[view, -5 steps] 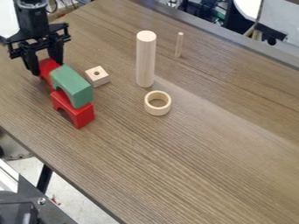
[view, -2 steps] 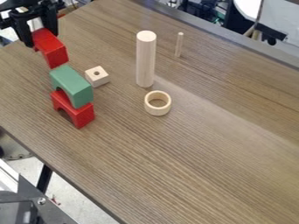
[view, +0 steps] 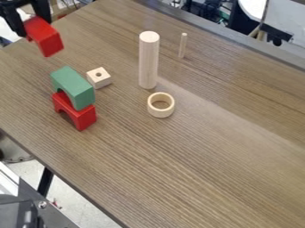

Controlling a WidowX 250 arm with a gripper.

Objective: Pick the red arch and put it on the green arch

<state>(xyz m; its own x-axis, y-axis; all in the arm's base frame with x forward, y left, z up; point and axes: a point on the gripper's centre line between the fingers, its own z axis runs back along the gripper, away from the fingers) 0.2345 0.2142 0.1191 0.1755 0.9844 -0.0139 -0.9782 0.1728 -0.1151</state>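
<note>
At the upper left, the gripper (view: pixel 35 23) is shut on a red arch (view: pixel 45 37), which hangs tilted above the table, apart from the other blocks. Below it and slightly to the right, the green arch (view: pixel 72 85) rests on top of a second red arch (view: pixel 84 118) that stands on the table. The top of the green arch is bare.
Right beside the green arch lies a small wooden block with a hole (view: pixel 99 77). A tall wooden cylinder (view: pixel 148 62), a wooden ring (view: pixel 161 105) and a thin peg (view: pixel 183 45) stand farther right on the table (view: pixel 208 147).
The gripper has risen toward the top left corner, carrying the red arch up from behind the green arch. The green arch and the lower red arch have not moved.
</note>
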